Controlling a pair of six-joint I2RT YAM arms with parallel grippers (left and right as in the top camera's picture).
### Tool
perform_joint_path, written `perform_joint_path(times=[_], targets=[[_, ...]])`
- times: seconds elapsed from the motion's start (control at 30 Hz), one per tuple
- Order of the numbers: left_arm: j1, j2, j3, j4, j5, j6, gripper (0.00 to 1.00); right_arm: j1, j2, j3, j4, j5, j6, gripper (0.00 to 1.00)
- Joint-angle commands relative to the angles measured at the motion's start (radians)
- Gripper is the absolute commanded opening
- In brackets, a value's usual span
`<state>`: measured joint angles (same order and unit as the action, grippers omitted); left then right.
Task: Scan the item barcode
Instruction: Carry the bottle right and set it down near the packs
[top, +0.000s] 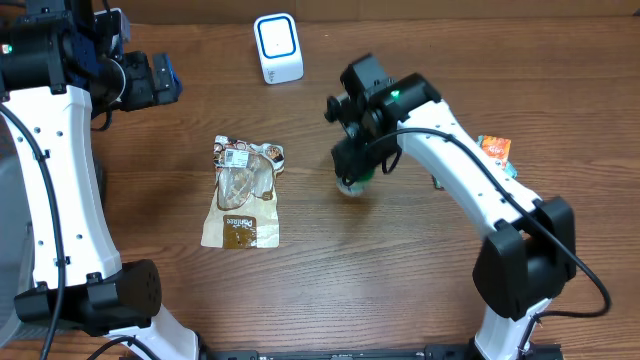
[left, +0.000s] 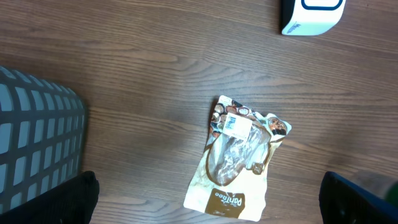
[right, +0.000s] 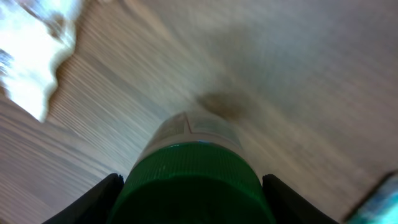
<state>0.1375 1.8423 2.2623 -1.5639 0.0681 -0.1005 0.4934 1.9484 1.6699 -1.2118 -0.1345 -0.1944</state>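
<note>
The overhead view places everything at once: the right pincer (top: 352, 168) is down over a bottle (top: 352, 184) near the middle of the wooden counter (top: 300, 290). The bottle is just right of a brown snack pouch (top: 243, 192) and well apart from the white scanner (top: 278, 48) at the far edge. From above the bottle is nearly hidden; only a sliver of green and pale body shows under the arm.

The right wrist view fills that gap. It shows a ribbed green cap (right: 193, 183) on a clear, pale body with a label seam. A dark finger (right: 99, 199) presses each side of the cap, so this pincer is clamped on the bottle. The wood below is blurred, and whether the base touches the counter cannot be told.

The left pincer (top: 165, 80) hangs at the far left corner. Its own camera shows its fingertips (left: 74, 199) spread wide with nothing between them. That view alone shows a grey gridded object (left: 37, 143), and it shows a white sticker on the pouch more clearly. An orange packet (top: 493, 148) by the right arm appears only overhead.
</note>
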Motion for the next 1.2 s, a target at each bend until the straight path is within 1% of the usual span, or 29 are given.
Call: perform_joint_path(times=[0.0, 0.13, 0.27, 0.5, 0.73, 0.77, 0.8, 0.87, 0.9, 0.93, 0.97, 1.07, 1.17], targets=[[-0.001, 0.005, -0.003, 0.001, 0.003, 0.011, 0.99, -0.041, -0.005, -0.072, 0.018, -0.024, 0.02, 0.56], [-0.001, 0.005, -0.003, 0.001, 0.003, 0.011, 1.0, -0.106, -0.005, -0.155, 0.056, -0.013, 0.069, 0.55], [-0.001, 0.005, -0.003, 0.001, 0.003, 0.011, 0.99, -0.186, -0.005, -0.205, 0.056, -0.011, 0.084, 0.51], [-0.001, 0.005, -0.003, 0.001, 0.003, 0.011, 1.0, -0.323, -0.005, -0.226, 0.03, 0.055, 0.094, 0.51], [-0.001, 0.005, -0.003, 0.001, 0.003, 0.011, 1.0, -0.425, -0.005, -0.227, 0.008, 0.119, 0.095, 0.52], [-0.001, 0.005, -0.003, 0.001, 0.003, 0.011, 1.0, -0.439, -0.005, -0.227, 0.005, 0.118, 0.103, 0.55], [-0.001, 0.005, -0.003, 0.001, 0.003, 0.011, 0.99, -0.449, -0.005, -0.227, 0.002, 0.119, 0.121, 0.62], [-0.001, 0.005, -0.003, 0.001, 0.003, 0.011, 0.99, -0.469, -0.005, -0.227, -0.002, 0.117, 0.143, 0.81], [-0.001, 0.005, -0.003, 0.001, 0.003, 0.011, 0.99, -0.475, -0.005, -0.226, -0.006, 0.107, 0.143, 0.88], [-0.001, 0.005, -0.003, 0.001, 0.003, 0.011, 1.0, -0.479, -0.005, -0.226, -0.008, 0.097, 0.143, 0.98], [-0.001, 0.005, -0.003, 0.001, 0.003, 0.011, 0.99, -0.482, -0.005, -0.224, -0.01, 0.078, 0.142, 1.0], [-0.001, 0.005, -0.003, 0.001, 0.003, 0.011, 1.0, -0.482, -0.005, -0.192, -0.029, 0.026, 0.142, 1.0], [-0.001, 0.005, -0.003, 0.001, 0.003, 0.011, 0.99, -0.481, -0.005, -0.112, -0.077, -0.024, 0.143, 1.0]])
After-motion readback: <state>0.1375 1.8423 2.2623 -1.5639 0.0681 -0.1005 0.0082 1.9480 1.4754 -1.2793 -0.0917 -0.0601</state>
